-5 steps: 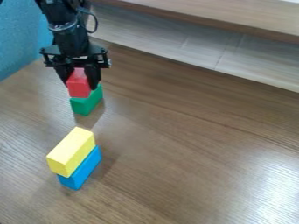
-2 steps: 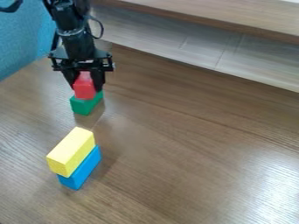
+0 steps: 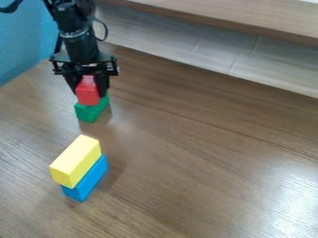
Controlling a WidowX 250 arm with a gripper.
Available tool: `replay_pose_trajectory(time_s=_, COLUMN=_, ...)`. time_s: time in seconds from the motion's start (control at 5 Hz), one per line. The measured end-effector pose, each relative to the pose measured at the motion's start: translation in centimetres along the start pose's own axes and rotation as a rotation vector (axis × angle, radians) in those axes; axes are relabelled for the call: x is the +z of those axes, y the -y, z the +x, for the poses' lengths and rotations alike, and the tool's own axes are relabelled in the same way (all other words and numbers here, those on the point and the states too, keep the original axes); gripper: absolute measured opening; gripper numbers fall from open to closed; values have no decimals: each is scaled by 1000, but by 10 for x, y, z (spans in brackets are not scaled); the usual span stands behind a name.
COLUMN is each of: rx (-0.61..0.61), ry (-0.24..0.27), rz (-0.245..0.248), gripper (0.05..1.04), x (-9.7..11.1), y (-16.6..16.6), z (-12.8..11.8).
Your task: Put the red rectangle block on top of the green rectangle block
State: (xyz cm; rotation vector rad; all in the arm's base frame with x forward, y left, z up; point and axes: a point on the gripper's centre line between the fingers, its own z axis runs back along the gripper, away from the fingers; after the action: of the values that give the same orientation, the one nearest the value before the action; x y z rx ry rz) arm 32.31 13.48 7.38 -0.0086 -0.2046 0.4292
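I have the gripper [image 3: 90,93] clamped on the red block [image 3: 87,92], one finger against each side, the block's lower end poking out just below the fingertips. It sits above the green block [image 3: 90,111]; I can't tell whether they touch.

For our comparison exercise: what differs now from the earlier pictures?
The black gripper and the red rectangular block it grips shifted slightly right in the picture, then slightly back left. Nothing was let go. The green rectangular block, yellow rectangular block and blue rectangular block stayed put.
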Motion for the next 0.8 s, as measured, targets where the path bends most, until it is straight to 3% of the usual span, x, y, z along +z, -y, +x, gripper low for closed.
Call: replay_pose_trajectory(time_s=0.8, rx=7, ry=-15, rz=-2, gripper=592, x=-10, y=-9, z=-1)
